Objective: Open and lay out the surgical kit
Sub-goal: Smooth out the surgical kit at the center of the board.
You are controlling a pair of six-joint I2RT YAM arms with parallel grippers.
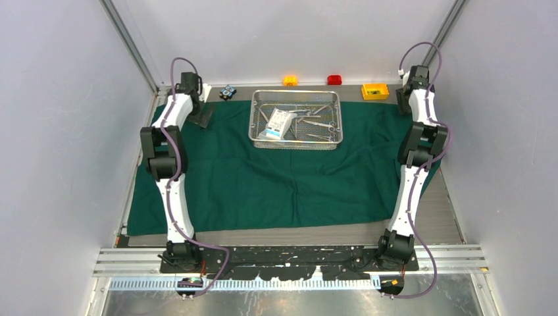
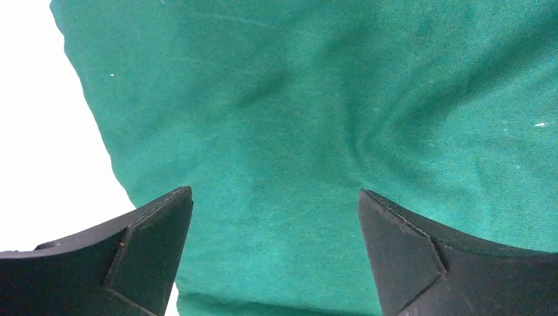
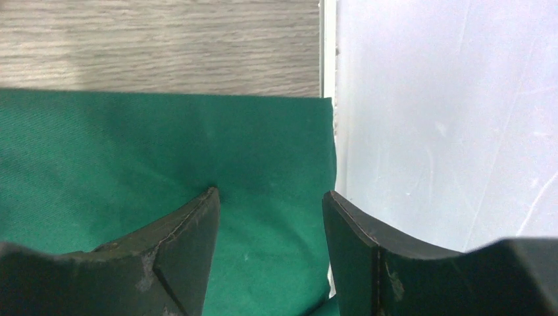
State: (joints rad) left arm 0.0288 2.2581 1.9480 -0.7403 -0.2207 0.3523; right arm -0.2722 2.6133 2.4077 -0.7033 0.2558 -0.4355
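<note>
The table [image 1: 421, 230] carries the drape [image 1: 263, 191], spread nearly flat, with a bare strip of table left along the near edge. The tray [image 1: 295, 146] sits on the drape at the middle of its far edge, and the pouch [image 1: 278, 124] and forceps [image 1: 318, 123] lie inside it. My left fingers [image 2: 151, 243] hang wide open over the drape's far left corner. My right fingers [image 3: 184, 243] stand apart, with nothing between them, over its far right corner. I judge the step to be squaring off those far corners before anything leaves the tray. To do it well I would pinch only cloth at each corner and draw outward and low with both arms together. I would keep the pull gentle so the tray does not slide. Only the top view gives me the tray, its contents and the drape's whole outline. The left wrist view shows soft creases under the fingers that the top view flattens out. The right wrist view shows the drape's corner reaching the side wall [image 3: 447, 131], with bare table beyond its far edge.
</note>
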